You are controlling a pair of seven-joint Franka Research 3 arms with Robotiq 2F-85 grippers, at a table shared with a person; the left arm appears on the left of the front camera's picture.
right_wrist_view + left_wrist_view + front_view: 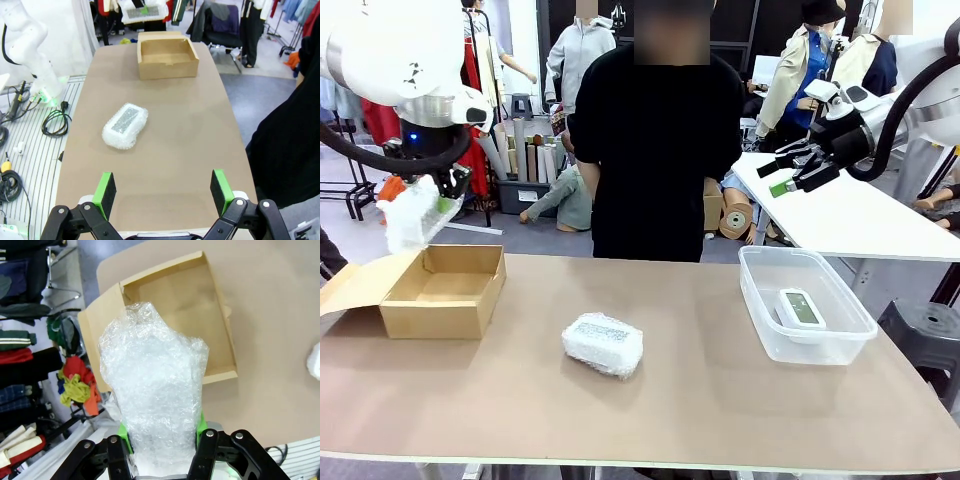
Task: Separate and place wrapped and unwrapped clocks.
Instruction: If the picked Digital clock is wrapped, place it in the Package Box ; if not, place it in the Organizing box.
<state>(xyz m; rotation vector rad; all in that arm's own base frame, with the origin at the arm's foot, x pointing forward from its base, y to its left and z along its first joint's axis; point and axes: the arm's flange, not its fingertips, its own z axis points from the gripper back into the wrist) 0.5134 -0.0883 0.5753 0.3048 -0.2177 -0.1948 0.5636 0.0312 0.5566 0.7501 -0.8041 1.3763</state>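
Observation:
A wrapped clock (pixel 413 215), a block in white bubble wrap, hangs above the left flap of an open cardboard box (pixel 445 290), with my left gripper (pixel 432 203) shut on it. In the left wrist view the same wrapped clock (pixel 155 390) rises between the green pads of the left gripper (pixel 162 435), over the cardboard box (pixel 175 305). Another wrapped clock (pixel 603 345) (pixel 125 125) lies mid-table. The unwrapped clock (pixel 800 308), white with a grey-green screen, lies in a clear plastic bin (pixel 751 295). My right gripper (pixel 788 177) (pixel 162 187) is open and raised, holding nothing.
A person in black (pixel 655 150) stands at the far edge of the brown table (pixel 720 410), hands out of sight. The cardboard box (pixel 167 57) has nothing in it. A white side table (pixel 860 220) stands at the back right.

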